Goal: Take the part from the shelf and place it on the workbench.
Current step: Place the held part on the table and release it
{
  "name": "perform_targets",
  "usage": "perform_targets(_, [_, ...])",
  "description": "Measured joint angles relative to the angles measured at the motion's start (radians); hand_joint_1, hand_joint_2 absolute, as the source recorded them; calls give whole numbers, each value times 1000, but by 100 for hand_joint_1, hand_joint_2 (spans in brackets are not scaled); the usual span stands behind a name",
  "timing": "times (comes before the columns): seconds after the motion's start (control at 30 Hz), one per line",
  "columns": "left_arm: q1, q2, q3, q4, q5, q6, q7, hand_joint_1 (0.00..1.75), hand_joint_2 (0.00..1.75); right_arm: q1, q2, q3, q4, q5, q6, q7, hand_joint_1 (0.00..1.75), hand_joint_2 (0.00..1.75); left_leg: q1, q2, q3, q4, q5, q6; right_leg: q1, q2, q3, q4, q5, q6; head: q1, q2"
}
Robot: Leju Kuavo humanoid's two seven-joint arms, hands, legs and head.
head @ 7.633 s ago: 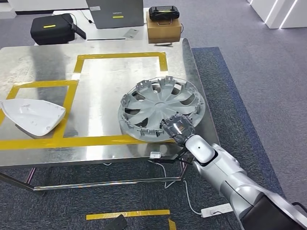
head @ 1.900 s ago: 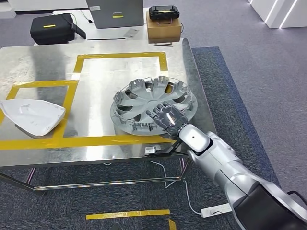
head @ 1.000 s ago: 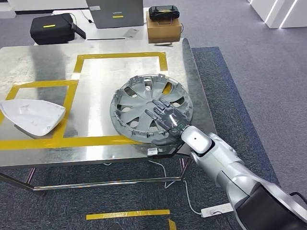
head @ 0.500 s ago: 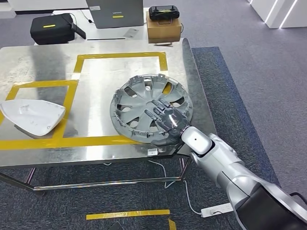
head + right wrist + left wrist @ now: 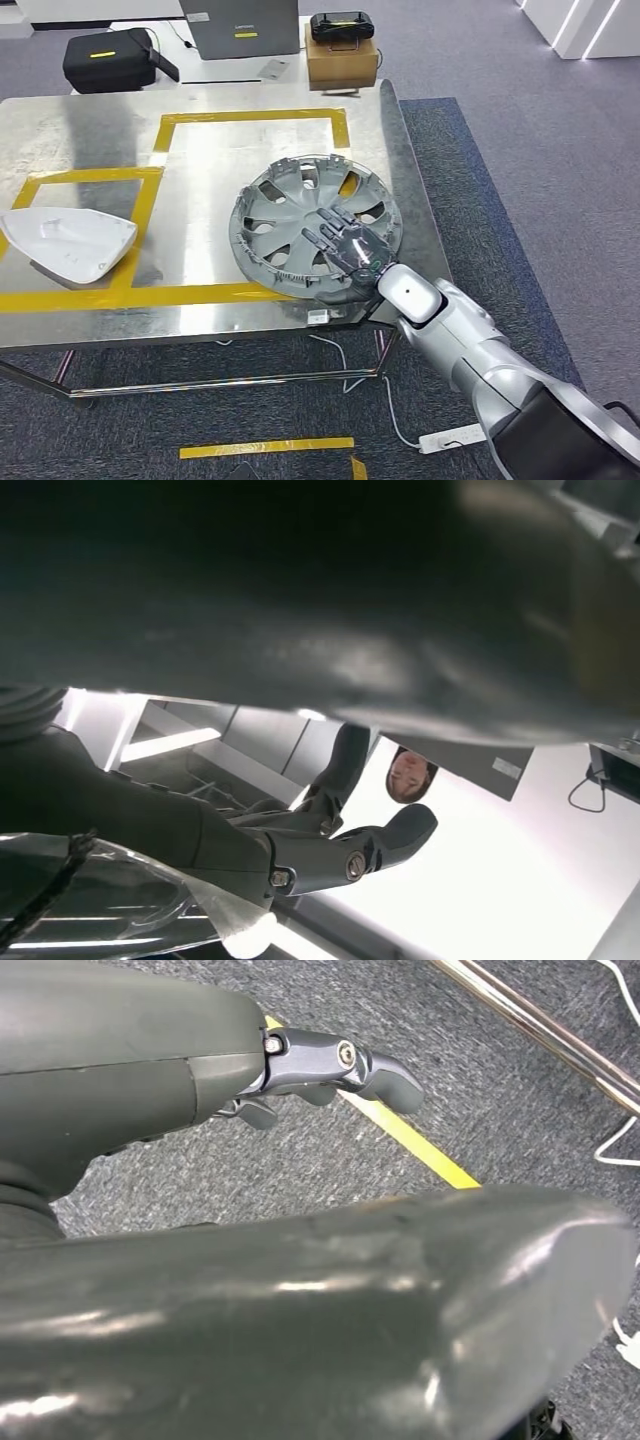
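The part is a grey hubcap (image 5: 294, 215) with its ribbed inner side up, on the right half of the steel workbench (image 5: 226, 160). It lies flat, and its near rim stops short of the table's front edge. My right hand (image 5: 347, 250) holds that near rim, with its fingers (image 5: 326, 222) spread over the spokes and the thumb hidden beneath. In the right wrist view the right hand (image 5: 332, 850) appears against bright reflections. My left hand (image 5: 332, 1060) hangs over the carpet, fingers apart and holding nothing.
A white curved cover (image 5: 68, 243) lies at the workbench's left, across yellow tape lines (image 5: 143, 215). Behind the bench stand a cardboard box (image 5: 341, 58), a black case (image 5: 113, 58) and a laptop (image 5: 241, 28). A power strip (image 5: 451, 438) and cables lie on the carpet below.
Since the oldest frame the hubcap has shifted left, and my right hand's fingers have spread over it. Over the last second nothing has visibly moved.
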Motion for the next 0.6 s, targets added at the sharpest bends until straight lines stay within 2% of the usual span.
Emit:
perform_targets(0.2, [-2,-2,15,0,13,12,1,0,0,-14,-27,0,0,31,33,55,0,0,0,0,0,0,0,0,0,0,0,0,0,0,0,0])
perform_targets(0.6, [-28,-20,49,0,42,46,0,0,0,-118,-180,3,-52,79,106,67,0,0,-1,0,1,1,0,1,-1,0,0,0,1,1,0,0])
